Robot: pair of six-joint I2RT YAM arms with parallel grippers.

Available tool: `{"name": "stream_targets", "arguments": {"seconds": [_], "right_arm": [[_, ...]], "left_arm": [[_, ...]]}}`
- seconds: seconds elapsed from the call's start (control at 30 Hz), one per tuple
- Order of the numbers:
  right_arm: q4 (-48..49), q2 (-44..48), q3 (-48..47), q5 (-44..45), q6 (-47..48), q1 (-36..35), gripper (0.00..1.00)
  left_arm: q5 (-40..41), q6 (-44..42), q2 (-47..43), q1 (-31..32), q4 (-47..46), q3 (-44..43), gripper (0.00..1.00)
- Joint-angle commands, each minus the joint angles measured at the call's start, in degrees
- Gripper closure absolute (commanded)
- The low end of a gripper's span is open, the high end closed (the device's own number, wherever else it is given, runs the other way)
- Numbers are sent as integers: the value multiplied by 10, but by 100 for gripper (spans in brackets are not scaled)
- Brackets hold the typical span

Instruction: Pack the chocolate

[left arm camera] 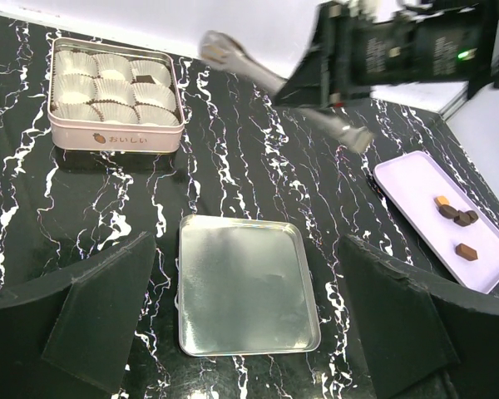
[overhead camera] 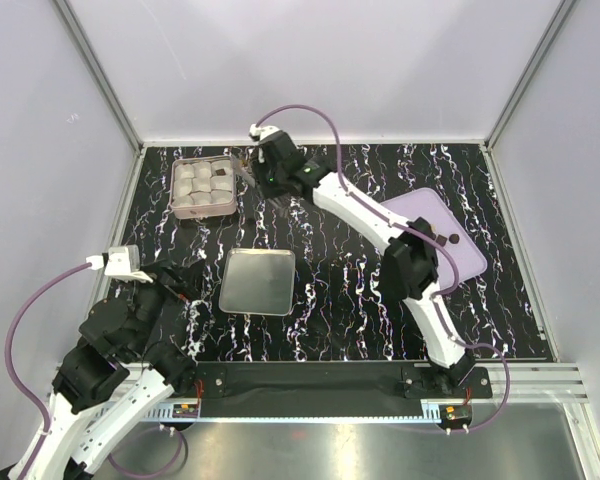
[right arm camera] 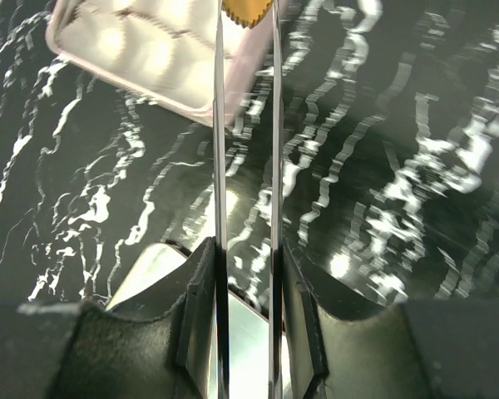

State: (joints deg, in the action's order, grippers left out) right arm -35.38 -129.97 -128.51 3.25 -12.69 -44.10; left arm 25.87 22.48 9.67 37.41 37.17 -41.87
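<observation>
My right gripper (right arm camera: 248, 249) is shut on metal tongs (right arm camera: 220, 125), which pinch a tan-gold chocolate (right arm camera: 248, 10) at their tips, just over the near right edge of the pink tin (right arm camera: 125, 50). The tin (left arm camera: 116, 137) holds white paper cups, one with a dark chocolate (left arm camera: 145, 80) in it. Several more chocolates (left arm camera: 457, 216) lie on the lilac tray (left arm camera: 416, 187) at the right. My left gripper (left arm camera: 254, 307) is open and empty, high up, to the left of the silver lid (left arm camera: 245, 287). From above, the right gripper (overhead camera: 275, 165) is beside the tin (overhead camera: 202, 210).
The silver lid (overhead camera: 258, 281) lies flat in the middle of the black marbled table. The lilac tray (overhead camera: 460, 255) sits at the right under the right arm's forearm. White walls close in the table on three sides.
</observation>
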Motion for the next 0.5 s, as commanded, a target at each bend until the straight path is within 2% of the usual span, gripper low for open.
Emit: {"name": "stream_targets", "arguments": {"seconds": [0.0,0.17,0.47], "right_arm": [[68,-29,-53,-17,33,-25,63],[73,-77,-93,-14,45,-33,62],[101,-129,-104,7,82,-43,61]], "left_arm": [[11,-2,-6,-1,-28,-1,1],[9,-2,-6,-1,-29,-1,1],[7,-4,-4,-1,-30,-1,1]]}}
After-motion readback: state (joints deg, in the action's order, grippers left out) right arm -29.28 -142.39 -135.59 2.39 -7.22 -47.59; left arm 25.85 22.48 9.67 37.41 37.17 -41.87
